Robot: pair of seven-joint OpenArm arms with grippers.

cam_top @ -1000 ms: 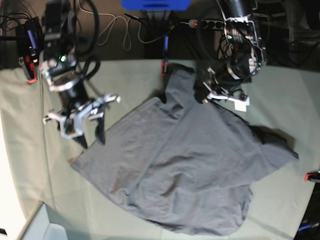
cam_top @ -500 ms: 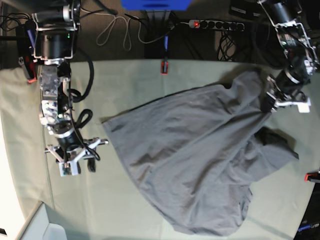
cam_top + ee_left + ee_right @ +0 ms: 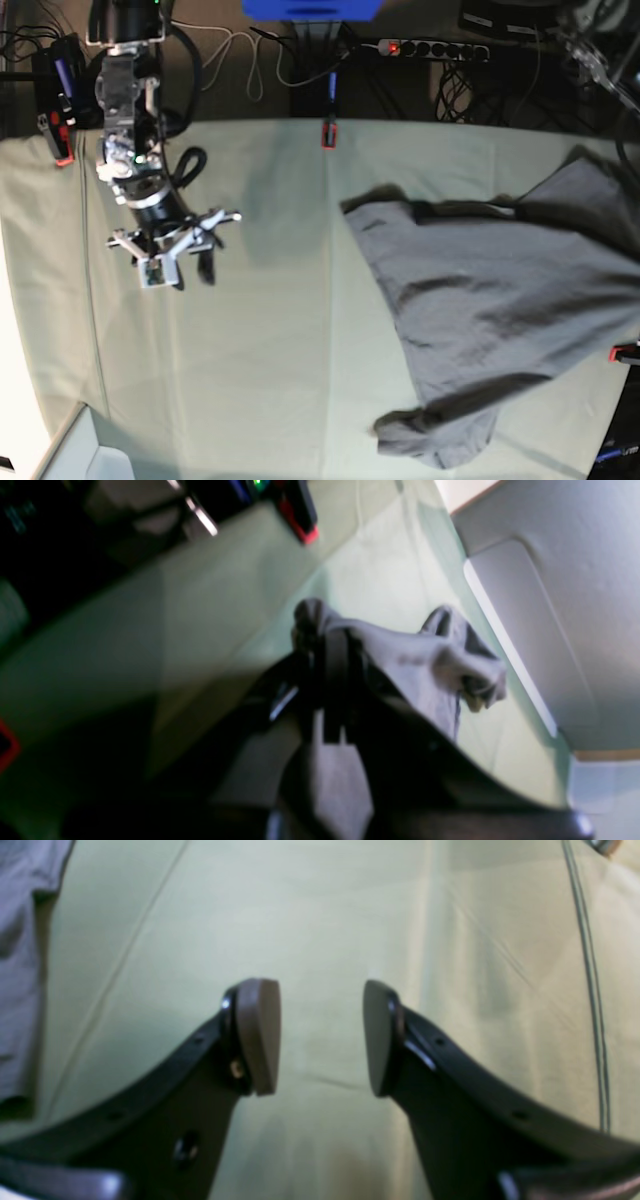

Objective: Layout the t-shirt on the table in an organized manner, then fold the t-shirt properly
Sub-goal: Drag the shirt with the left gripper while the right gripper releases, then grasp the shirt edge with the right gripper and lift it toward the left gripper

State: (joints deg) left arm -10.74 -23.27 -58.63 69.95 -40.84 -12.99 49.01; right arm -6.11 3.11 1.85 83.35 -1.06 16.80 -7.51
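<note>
The grey t-shirt point(image 3: 500, 300) lies crumpled over the right half of the table point(image 3: 270, 330), and its upper right part rises toward the frame edge. My left gripper point(image 3: 325, 675) is shut on a bunched fold of the t-shirt point(image 3: 425, 660) above the green cloth point(image 3: 390, 575). It is outside the base view, off the right edge. My right gripper point(image 3: 178, 270) hovers over bare cloth at the left, well away from the shirt. In the right wrist view it is open point(image 3: 320, 1037) and empty, and only a shirt edge point(image 3: 20, 940) shows at the far left.
Red-black clamps sit at the back edge point(image 3: 328, 133), the left edge point(image 3: 62, 150) and the right edge point(image 3: 625, 352). A power strip point(image 3: 430, 48) and cables lie behind the table. A pale box corner point(image 3: 80, 450) is at the bottom left. A thin cable point(image 3: 590, 990) crosses the cloth.
The left arm has dragged the t-shirt far to the right and left the base view. The shirt's left edge moved from the left to the middle. The right arm came down slightly, still open.
</note>
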